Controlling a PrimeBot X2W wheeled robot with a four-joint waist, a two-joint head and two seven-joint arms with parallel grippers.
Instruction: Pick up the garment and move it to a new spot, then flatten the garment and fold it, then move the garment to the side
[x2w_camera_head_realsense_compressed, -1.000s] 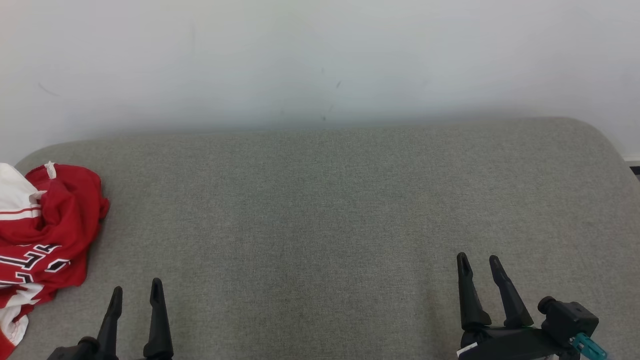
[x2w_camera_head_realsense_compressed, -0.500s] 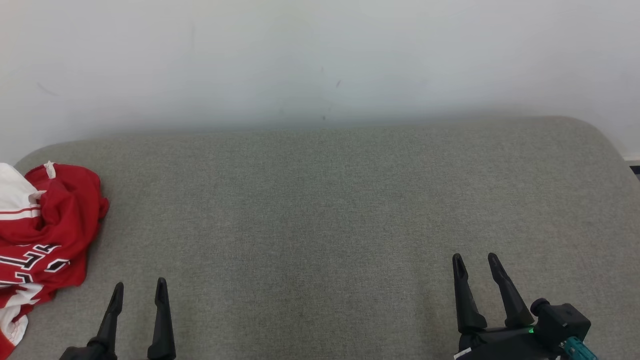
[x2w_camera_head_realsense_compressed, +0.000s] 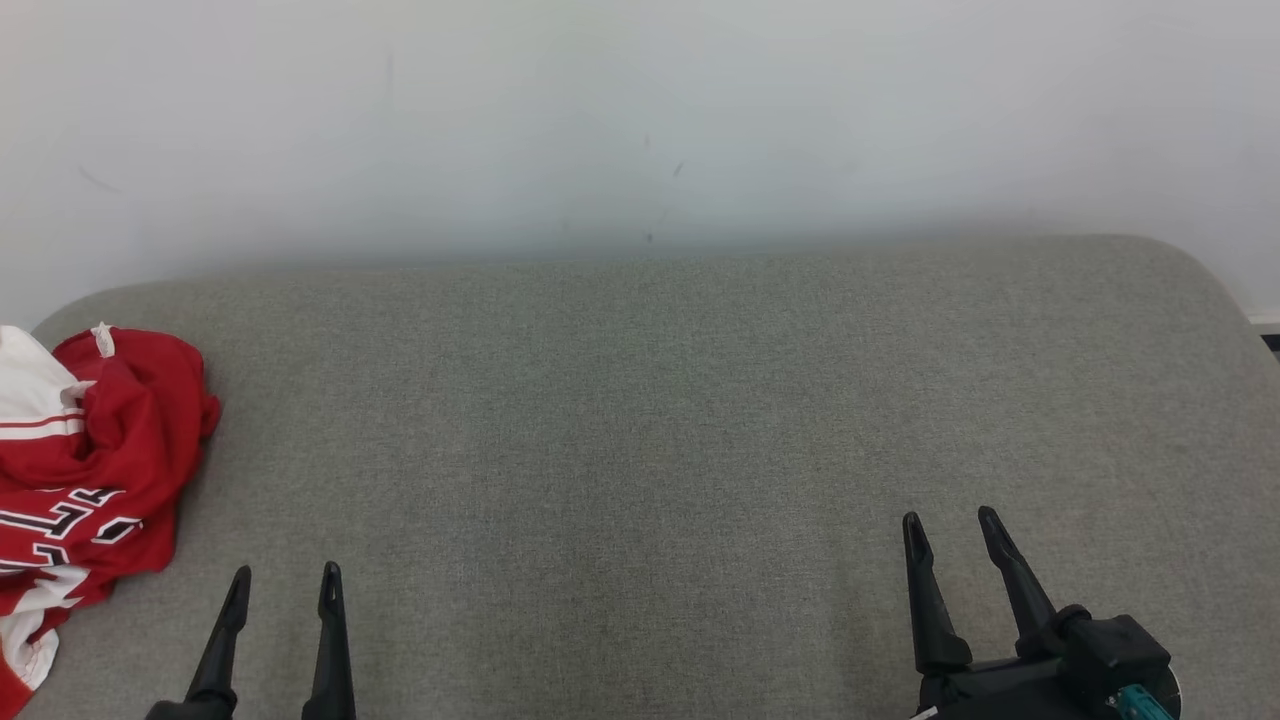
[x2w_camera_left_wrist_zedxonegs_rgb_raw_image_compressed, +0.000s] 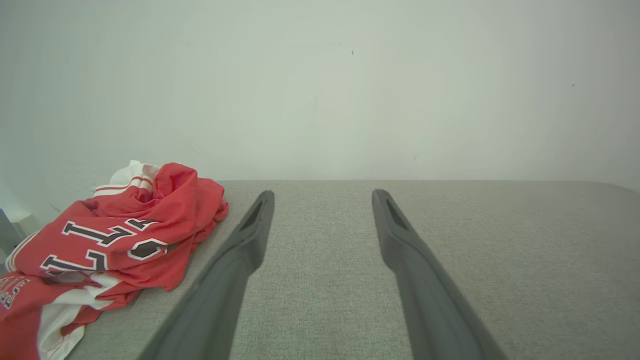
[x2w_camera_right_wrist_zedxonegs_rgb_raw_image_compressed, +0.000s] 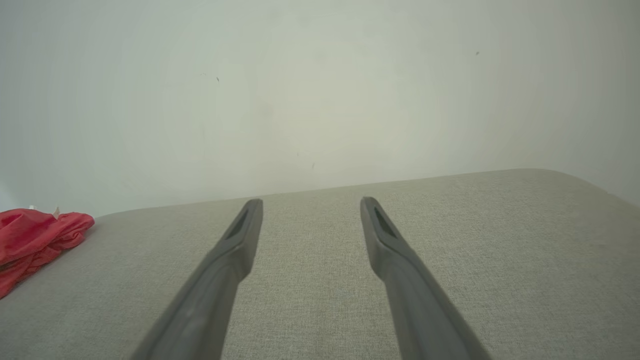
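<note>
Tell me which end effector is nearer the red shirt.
Left. The left end effector sits just beside the shirt, not touching; the right end effector is far across the cushion.

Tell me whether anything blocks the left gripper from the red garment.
Nothing visible does. The open left gripper sits apart from the crumpled garment at its left, with bare grey cushion between them.

I'm looking at a wide grey fabric cushion (x2w_camera_head_realsense_compressed: 640, 420) with rounded far corners — fine, even weave. Its far edge meets a plain white wall (x2w_camera_head_realsense_compressed: 640, 110), and on that wall I can pick out a few small dark specks (x2w_camera_head_realsense_compressed: 678, 169), near the middle.
</note>
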